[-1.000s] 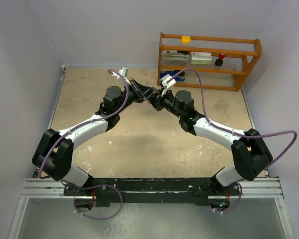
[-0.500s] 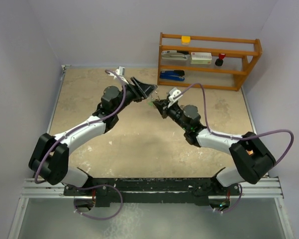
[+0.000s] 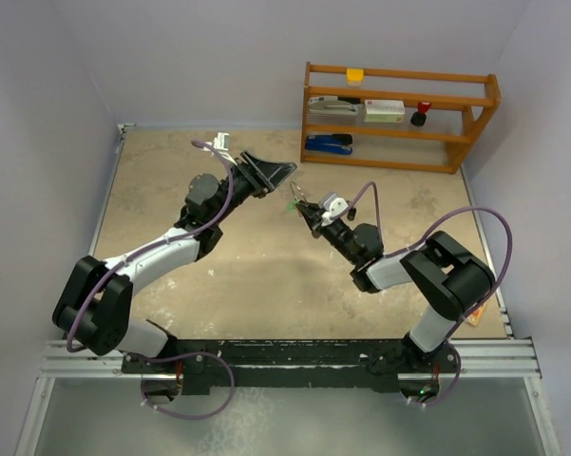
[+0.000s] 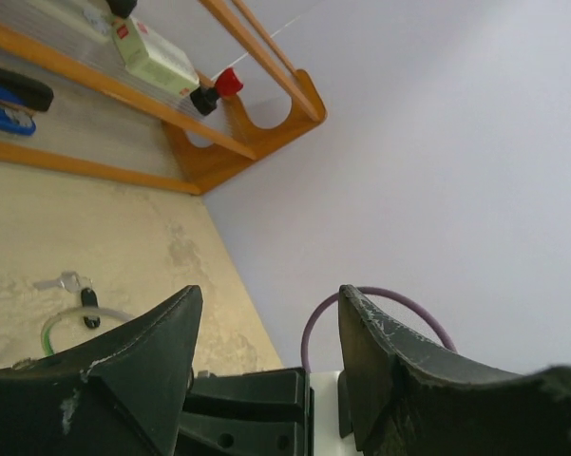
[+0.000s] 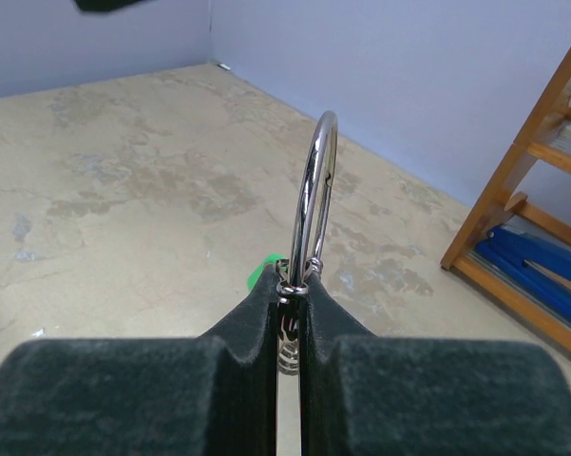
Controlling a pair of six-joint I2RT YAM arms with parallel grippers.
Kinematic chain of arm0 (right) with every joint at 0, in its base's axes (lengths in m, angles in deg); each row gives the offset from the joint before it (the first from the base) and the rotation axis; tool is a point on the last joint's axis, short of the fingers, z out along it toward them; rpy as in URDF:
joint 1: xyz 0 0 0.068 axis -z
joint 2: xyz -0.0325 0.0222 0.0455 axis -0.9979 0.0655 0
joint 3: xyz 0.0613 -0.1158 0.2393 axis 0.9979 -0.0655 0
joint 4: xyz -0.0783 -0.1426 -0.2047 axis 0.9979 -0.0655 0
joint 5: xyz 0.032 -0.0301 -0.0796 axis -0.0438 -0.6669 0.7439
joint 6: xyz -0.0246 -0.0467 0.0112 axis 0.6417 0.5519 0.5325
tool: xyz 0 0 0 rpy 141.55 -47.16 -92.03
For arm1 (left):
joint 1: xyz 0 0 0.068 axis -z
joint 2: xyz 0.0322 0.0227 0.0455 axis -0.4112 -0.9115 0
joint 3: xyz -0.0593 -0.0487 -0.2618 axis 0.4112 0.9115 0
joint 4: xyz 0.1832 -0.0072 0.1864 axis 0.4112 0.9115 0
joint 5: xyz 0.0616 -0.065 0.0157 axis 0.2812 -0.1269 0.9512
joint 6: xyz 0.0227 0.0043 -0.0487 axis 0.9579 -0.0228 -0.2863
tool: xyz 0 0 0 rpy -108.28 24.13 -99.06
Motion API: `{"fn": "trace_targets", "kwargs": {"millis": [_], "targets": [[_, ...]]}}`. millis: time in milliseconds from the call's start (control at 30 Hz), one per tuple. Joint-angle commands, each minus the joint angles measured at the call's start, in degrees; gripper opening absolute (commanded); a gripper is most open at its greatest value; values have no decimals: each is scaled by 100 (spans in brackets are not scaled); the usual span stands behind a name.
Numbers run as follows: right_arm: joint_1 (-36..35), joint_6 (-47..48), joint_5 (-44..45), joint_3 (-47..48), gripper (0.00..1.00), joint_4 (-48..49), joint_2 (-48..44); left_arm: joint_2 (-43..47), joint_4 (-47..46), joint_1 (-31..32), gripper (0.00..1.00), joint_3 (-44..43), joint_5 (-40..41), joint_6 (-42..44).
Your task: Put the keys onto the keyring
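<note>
Robot lab test cell. Plain lavender walls [image 3: 218,57] boxing in mottled beige tabletop [image 3: 266,275]. Aluminium rail [image 3: 285,353] carrying both arm bases [image 3: 185,366], well behind right fingers [image 5: 123,389]. Wooden rack [image 3: 399,163] beyond same fingers, off to their right, stocked with blue stapler [image 3: 328,144], small box [image 3: 384,109], red-capped item [image 3: 421,112].

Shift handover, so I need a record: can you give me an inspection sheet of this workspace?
Surface: beige mottled tabletop, blotchy.
Job's things: thin silver wire keyring upright in right claw, green-headed key beside it; black-headed key seen from left wrist, support unclear.
Clutter: blue stapler and white box on orange wooden rack.
Claws: left claw open, empty; right claw shut on keyring.
Cables: purple cable arcs free; no snag seen.
Surroundings: pale lilac walls.
</note>
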Motion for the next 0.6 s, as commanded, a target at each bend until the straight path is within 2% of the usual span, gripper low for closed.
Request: {"fn": "trace_targets", "kwargs": {"millis": [0,267,567], "targets": [[15,318,32,341,0,1555,21,26,-667,-16,57,231,-313,-386],[15,393,-53,598,0,1552,126,6,-505,2,57,369,-350,-371],[-57,488,-288,601,0,1584,-18,-433,-484,11,57,103,-424,-376]]}}
